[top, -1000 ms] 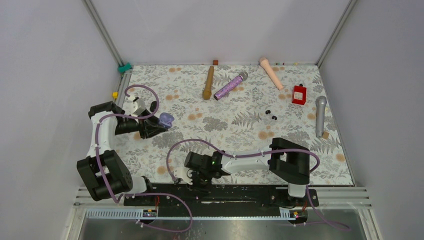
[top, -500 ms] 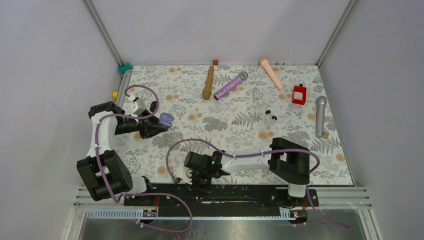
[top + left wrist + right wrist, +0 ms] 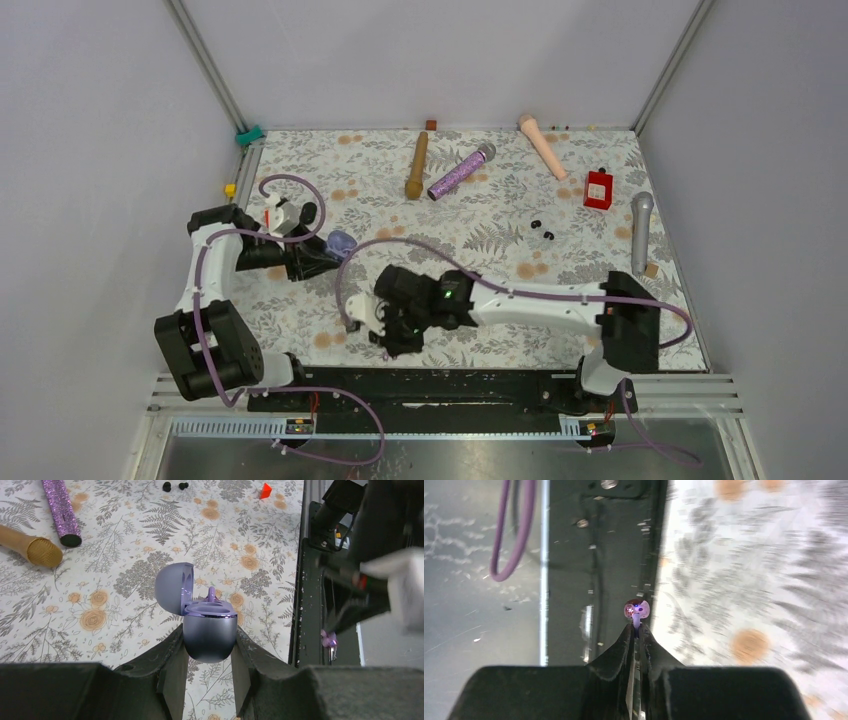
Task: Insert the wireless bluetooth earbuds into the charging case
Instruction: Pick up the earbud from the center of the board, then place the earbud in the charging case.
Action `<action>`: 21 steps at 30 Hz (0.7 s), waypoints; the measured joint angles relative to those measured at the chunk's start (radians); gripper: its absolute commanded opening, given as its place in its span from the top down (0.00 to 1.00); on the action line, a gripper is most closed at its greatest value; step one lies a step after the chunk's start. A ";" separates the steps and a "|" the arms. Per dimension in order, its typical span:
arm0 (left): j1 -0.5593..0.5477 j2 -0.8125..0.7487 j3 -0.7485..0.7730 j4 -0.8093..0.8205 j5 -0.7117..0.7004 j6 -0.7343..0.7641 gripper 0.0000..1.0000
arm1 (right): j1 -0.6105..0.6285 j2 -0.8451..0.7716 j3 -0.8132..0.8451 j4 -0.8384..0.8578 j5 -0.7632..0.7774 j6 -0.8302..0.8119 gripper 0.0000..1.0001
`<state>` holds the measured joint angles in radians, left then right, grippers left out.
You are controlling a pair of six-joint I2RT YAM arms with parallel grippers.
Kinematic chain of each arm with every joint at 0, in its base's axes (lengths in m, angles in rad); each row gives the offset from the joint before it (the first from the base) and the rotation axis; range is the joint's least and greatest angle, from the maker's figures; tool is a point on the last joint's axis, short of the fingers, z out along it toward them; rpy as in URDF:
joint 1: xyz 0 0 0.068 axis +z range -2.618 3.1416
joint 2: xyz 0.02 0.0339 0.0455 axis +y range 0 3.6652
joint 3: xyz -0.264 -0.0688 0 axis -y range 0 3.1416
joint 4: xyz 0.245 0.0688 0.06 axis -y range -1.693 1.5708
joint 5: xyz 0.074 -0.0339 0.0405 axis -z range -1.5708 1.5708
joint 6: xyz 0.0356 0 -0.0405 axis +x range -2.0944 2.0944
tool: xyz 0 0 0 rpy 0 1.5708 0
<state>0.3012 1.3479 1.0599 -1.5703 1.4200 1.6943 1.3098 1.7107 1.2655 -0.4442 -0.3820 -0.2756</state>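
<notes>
Lilac-white earbud (image 3: 637, 609), tiny and bean-shaped with a short stem, is pinched by that stem at the very tips of the right tool (image 3: 636, 630), whose two dark fingers are closed almost together on it. It hangs in the air over the near edge of the floral-patterned counter (image 3: 600, 255), where the cloth meets the black base rail (image 3: 624, 540). The right wrist view is blurred there. From above, the right tool (image 3: 386, 336) sits low in the middle of the counter, and the bud itself is too small to make out.

To its left, the left tool (image 3: 209, 647) grips the rounded lilac charging case (image 3: 209, 632) on both sides, fingers pressed against its body. The case stands upright off the counter, and its domed lid (image 3: 174, 587) is swung open. A slim lilac stalk (image 3: 211, 594) rises from the case's top; whether it is a seated bud cannot be told.

Two small black earbuds (image 3: 541, 229) lie close together on the counter, well apart from both tools. Beyond them rest a purple glitter microphone (image 3: 460, 172) and a gold microphone (image 3: 417, 165).
</notes>
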 measured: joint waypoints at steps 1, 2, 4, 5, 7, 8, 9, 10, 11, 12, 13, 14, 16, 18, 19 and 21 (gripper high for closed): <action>-0.007 0.000 -0.003 0.000 0.002 0.003 1.00 | -0.021 -0.032 0.009 -0.013 0.012 -0.009 1.00; -0.013 0.000 -0.004 0.000 0.004 0.005 1.00 | -0.045 -0.061 0.018 -0.022 0.026 -0.016 1.00; -0.028 0.003 -0.006 0.000 0.010 0.009 1.00 | -0.102 -0.116 0.041 -0.037 0.055 -0.026 1.00; -0.035 0.004 -0.007 0.000 0.012 0.011 1.00 | -0.134 -0.142 0.056 -0.043 0.071 -0.029 1.00; -0.059 0.009 -0.008 0.000 0.019 0.015 1.00 | -0.192 -0.188 0.088 -0.050 0.098 -0.033 1.00; -0.071 0.011 -0.009 0.000 0.022 0.018 1.00 | -0.212 -0.204 0.103 -0.051 0.110 -0.034 1.00; -0.090 0.014 -0.014 0.000 0.029 0.023 1.00 | -0.227 -0.217 0.121 -0.056 0.118 -0.034 1.00; -0.104 0.018 -0.018 0.000 0.034 0.026 1.00 | -0.238 -0.226 0.142 -0.064 0.130 -0.035 1.00; -0.121 0.024 -0.023 -0.001 0.040 0.030 1.00 | -0.245 -0.233 0.163 -0.072 0.137 -0.035 1.00; -0.140 0.032 -0.028 -0.002 0.047 0.034 1.00 | -0.249 -0.235 0.192 -0.081 0.148 -0.035 1.00; -0.161 0.046 -0.031 -0.002 0.055 0.037 1.00 | -0.252 -0.235 0.220 -0.085 0.160 -0.035 1.00; -0.181 0.060 -0.033 -0.002 0.064 0.042 1.00 | -0.255 -0.234 0.241 -0.090 0.167 -0.034 1.00; -0.222 0.098 -0.035 -0.003 0.076 0.047 1.00 | -0.262 -0.234 0.282 -0.099 0.183 -0.027 1.00; -0.260 0.150 -0.035 -0.002 0.084 0.048 1.00 | -0.273 -0.233 0.310 -0.100 0.190 -0.013 1.00; -0.274 0.174 -0.035 -0.002 0.087 0.048 1.00 | -0.278 -0.232 0.317 -0.099 0.191 -0.005 1.00; -0.297 0.220 -0.035 0.000 0.088 0.047 1.00 | -0.283 -0.225 0.323 -0.097 0.191 0.013 1.00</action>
<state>0.0040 1.5677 1.0252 -1.5707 1.5082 1.7412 1.0264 1.4853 1.5890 -0.5415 -0.1913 -0.2630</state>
